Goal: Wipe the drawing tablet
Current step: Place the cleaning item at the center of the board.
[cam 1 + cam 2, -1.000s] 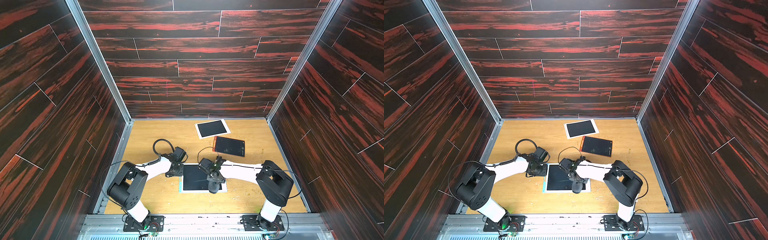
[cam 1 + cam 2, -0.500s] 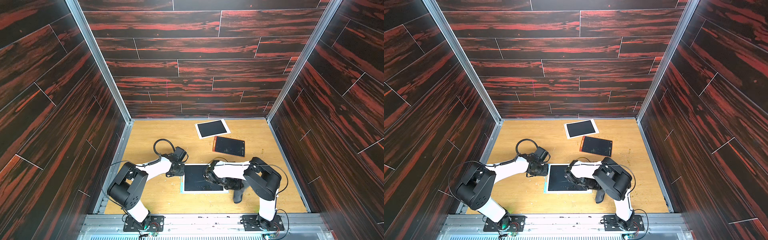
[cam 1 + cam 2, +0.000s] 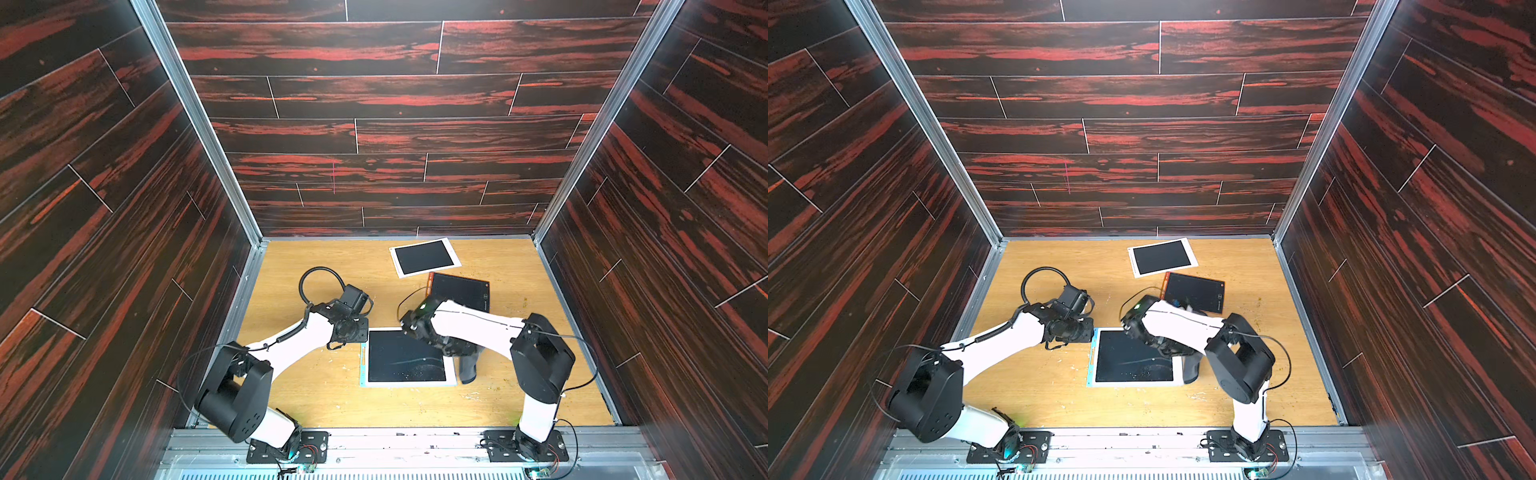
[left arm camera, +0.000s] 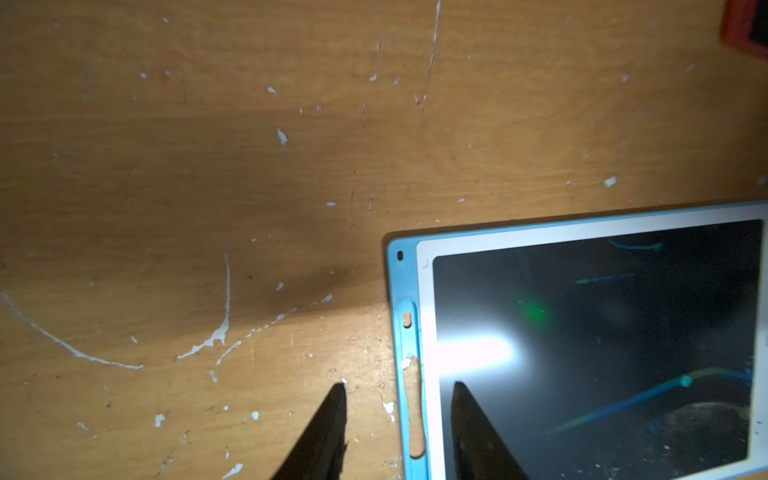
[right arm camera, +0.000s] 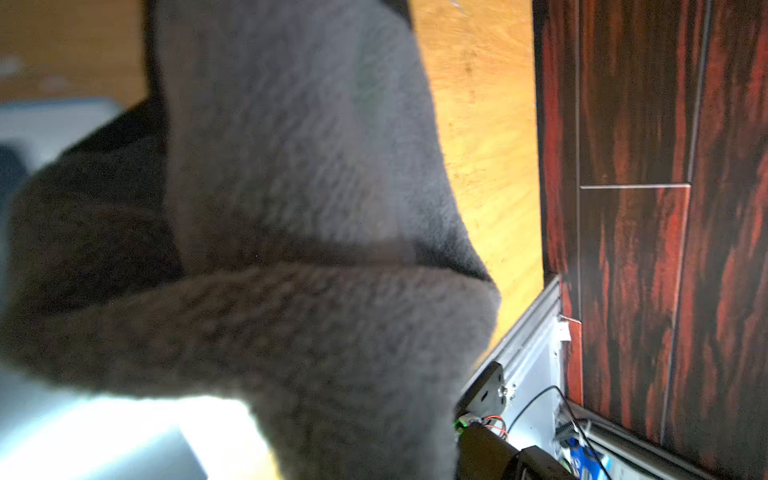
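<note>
Cloth [image 3: 468,368] swept to drawing tablet [image 3: 405,357] right edge | clamped by right gripper [image 3: 454,350] | left gripper [image 4: 399,386] parted | streaks remain; repass judged needed

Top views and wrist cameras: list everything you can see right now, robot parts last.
drawing tablet: one, black screen with faint lines, white and blue frame, front centre of the table
second tablet: one, black screen, white frame, at the back
third tablet: one, black, orange edge, just in front of the second tablet
grey cloth: one, grey, just off the drawing tablet's right edge
table: one, light wood, white flecks
walls: three, dark red wood panels
left gripper: one, black, open, over the drawing tablet's blue edge
right gripper: one, black, shut on the grey cloth
</note>
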`<state>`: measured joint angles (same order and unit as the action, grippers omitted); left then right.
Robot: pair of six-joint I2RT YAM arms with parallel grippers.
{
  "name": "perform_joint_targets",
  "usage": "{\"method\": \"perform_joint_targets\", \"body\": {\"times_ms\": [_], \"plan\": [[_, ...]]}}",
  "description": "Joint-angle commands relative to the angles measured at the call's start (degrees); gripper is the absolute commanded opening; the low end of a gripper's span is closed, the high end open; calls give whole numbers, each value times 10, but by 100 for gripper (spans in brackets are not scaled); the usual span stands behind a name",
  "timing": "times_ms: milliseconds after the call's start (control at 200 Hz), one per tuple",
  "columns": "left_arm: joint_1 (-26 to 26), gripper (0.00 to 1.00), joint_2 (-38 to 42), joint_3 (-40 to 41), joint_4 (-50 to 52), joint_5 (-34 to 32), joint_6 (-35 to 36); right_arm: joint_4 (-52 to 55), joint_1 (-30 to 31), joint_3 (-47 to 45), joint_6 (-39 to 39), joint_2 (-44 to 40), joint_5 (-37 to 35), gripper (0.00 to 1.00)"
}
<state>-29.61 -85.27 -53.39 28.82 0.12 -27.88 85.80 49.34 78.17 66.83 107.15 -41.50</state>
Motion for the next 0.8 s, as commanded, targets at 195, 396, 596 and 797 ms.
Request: {"method": "perform_joint_targets", "body": {"times_ms": [195, 396, 596, 797], "plan": [[24, 43, 47, -15, 29, 20, 19, 45, -218, -44, 19, 15, -37, 0], [40, 44, 38, -4, 12, 48, 23, 42, -239, -32, 30, 91, -55, 0], [47, 44, 39, 5, 4, 57, 22, -97, -239, 6, -136, 104, 28, 1], [53, 44, 40, 6, 3, 64, 21, -267, -242, -26, -282, -11, 167, 71]]}}
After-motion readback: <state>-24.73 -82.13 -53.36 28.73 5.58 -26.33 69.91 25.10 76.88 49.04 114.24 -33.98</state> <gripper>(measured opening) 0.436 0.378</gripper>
